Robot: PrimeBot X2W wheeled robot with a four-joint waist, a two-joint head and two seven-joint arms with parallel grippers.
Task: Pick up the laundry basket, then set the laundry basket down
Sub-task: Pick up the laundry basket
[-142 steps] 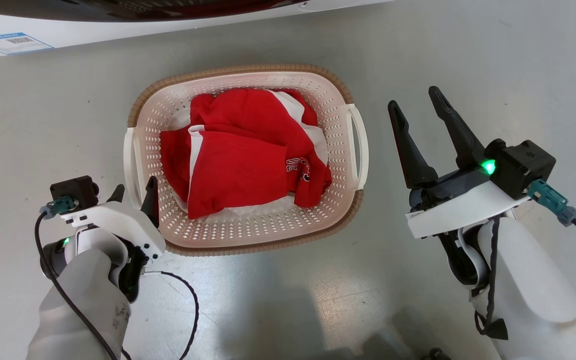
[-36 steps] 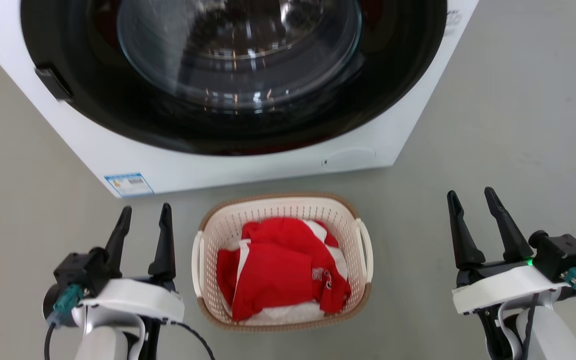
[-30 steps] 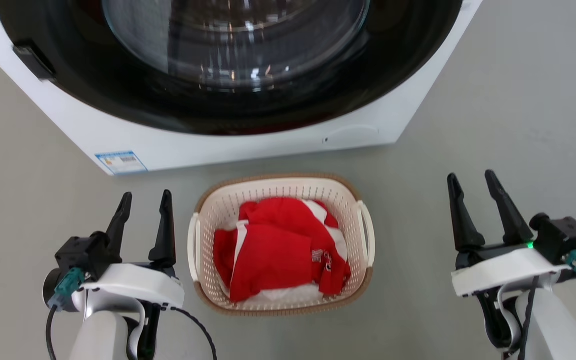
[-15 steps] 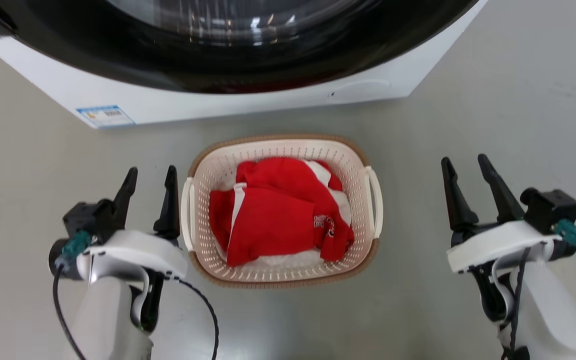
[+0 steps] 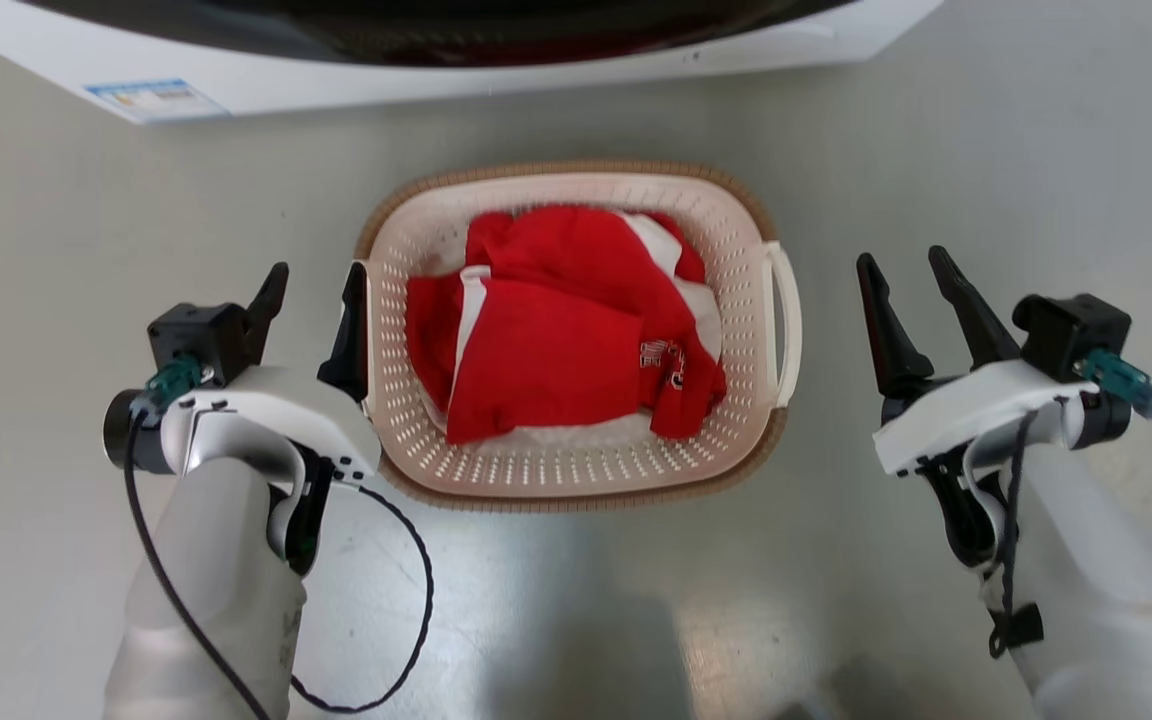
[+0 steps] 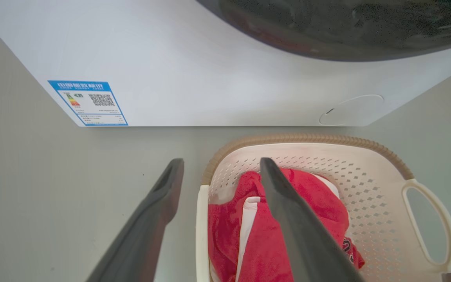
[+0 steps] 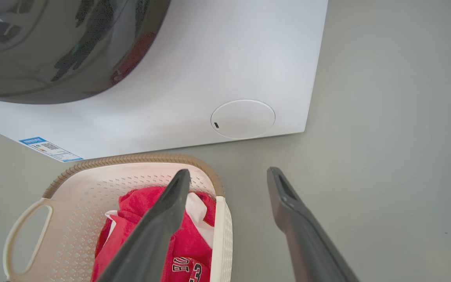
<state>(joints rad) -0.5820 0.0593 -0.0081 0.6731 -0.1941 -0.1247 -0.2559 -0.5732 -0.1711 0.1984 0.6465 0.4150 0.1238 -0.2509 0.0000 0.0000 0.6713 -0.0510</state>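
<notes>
While both arms are held up, the left gripper (image 5: 319, 272) is open, its fingers on each side of the left handle (image 6: 202, 235), holding nothing. The right gripper (image 5: 900, 256) is open too, near the right handle (image 5: 786, 320). The laundry basket (image 5: 576, 480) sits on the floor (image 5: 576, 620) by the washer (image 5: 536, 75). I think no lifting is done yet.
</notes>
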